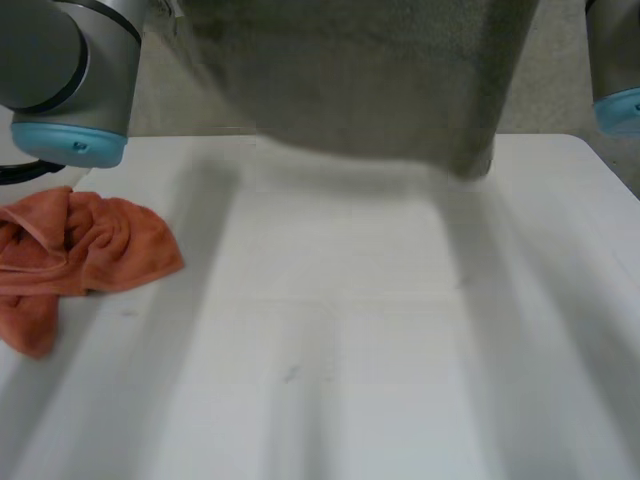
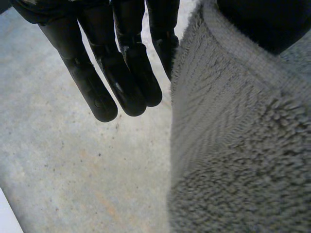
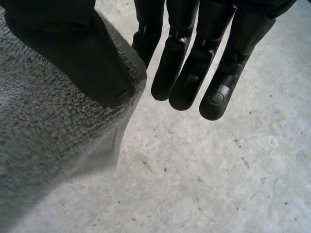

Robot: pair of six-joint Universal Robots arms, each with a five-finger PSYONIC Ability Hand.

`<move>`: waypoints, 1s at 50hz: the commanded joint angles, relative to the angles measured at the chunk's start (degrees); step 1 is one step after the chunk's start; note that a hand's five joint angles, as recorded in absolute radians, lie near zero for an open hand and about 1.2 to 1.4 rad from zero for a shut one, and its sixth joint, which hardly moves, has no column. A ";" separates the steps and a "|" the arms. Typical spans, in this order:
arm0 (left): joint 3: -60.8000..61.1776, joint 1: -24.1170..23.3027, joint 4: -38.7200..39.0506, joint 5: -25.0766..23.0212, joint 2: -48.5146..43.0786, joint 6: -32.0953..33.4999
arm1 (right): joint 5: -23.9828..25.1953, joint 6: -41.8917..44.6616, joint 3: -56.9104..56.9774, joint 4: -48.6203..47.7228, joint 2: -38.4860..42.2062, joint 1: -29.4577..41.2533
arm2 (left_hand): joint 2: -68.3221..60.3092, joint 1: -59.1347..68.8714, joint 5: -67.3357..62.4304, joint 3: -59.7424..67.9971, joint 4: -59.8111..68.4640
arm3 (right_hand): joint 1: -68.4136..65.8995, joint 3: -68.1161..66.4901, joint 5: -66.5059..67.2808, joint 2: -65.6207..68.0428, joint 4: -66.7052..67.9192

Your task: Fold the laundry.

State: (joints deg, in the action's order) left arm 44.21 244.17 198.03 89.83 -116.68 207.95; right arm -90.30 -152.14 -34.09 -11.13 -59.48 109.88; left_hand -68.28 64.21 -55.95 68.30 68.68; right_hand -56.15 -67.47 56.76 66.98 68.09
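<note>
Grey towel [image 1: 370, 80] is up off the table [image 1: 350, 380], hanging as a flat sheet between the two arms at the far side. Its bottom edge runs roughly level across the head view, and the corner on the robot's right sags a bit lower than the rest. Can't tell if that low corner touches the tabletop or just clears it. Left hand [image 2: 121, 63]: in its wrist view the fingers are straight and close together, pointing down. The thumb [image 2: 262, 19] sits on the near face of the towel at the hemmed edge. The finger nearest the towel goes behind that edge, so the cloth is pinched between thumb and finger; the other fingers hang free beside it, touching nothing. Right hand [image 3: 194, 63]: mirror of that. The fingers are straight and bunched, and the thumb [image 3: 73, 53] is pressed flat on the towel right at its edge. The finger next to the thumb is tucked behind the cloth and the rest are clear of it, so it's a pinch grip here too, at the opposite top edge or corner. Both wrist views look past the fingertips to a speckled concrete wall [image 2: 73, 170]. Left arm [image 1: 70, 60] and right arm [image 1: 615, 60] come in at the top corners of the head view, with the towel spanning between them. A crumpled orange cloth [image 1: 80, 250] lies on the table at the robot's left, near the edge, well apart from the grey towel and from both hands.
</note>
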 commanded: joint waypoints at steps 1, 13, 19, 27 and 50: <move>19.38 -0.19 -0.10 -0.36 7.50 -1.06 | 3.46 1.92 -17.54 4.52 -6.77 -1.07 | -11.72 15.79 -14.05 11.70 11.32 | -23.85 -12.53 13.24 13.02 11.91; 49.10 -1.85 -0.37 -0.36 9.36 -1.06 | 3.02 15.81 -56.42 23.34 -13.99 -1.34 | -11.72 15.79 -14.05 11.70 11.32 | -23.85 -12.53 13.24 13.02 11.91; 55.10 -4.76 -0.45 0.00 9.10 -0.62 | 3.81 16.43 -62.94 26.69 -14.08 -0.99 | -11.72 15.79 -14.05 11.70 11.32 | -23.85 -12.53 13.24 13.02 11.91; 59.67 -3.97 -2.56 0.35 11.55 -0.09 | 5.57 16.26 -60.22 26.08 -21.46 -0.90 | -11.72 15.79 -14.05 11.70 11.32 | 33.62 44.93 -44.22 -44.45 -45.56; 62.58 -1.33 -4.59 0.26 15.25 0.70 | 18.40 40.16 -43.34 29.41 -1.00 -0.28 | -11.72 15.79 -14.05 11.70 11.32 | 30.42 41.74 -41.03 -41.25 -42.36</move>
State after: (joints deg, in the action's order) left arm 106.83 242.75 193.35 90.11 -101.35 208.67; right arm -72.26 -117.29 -79.49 17.82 -67.40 109.49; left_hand -68.29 64.22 -56.32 68.30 68.69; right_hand -19.81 -22.50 12.77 22.86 22.22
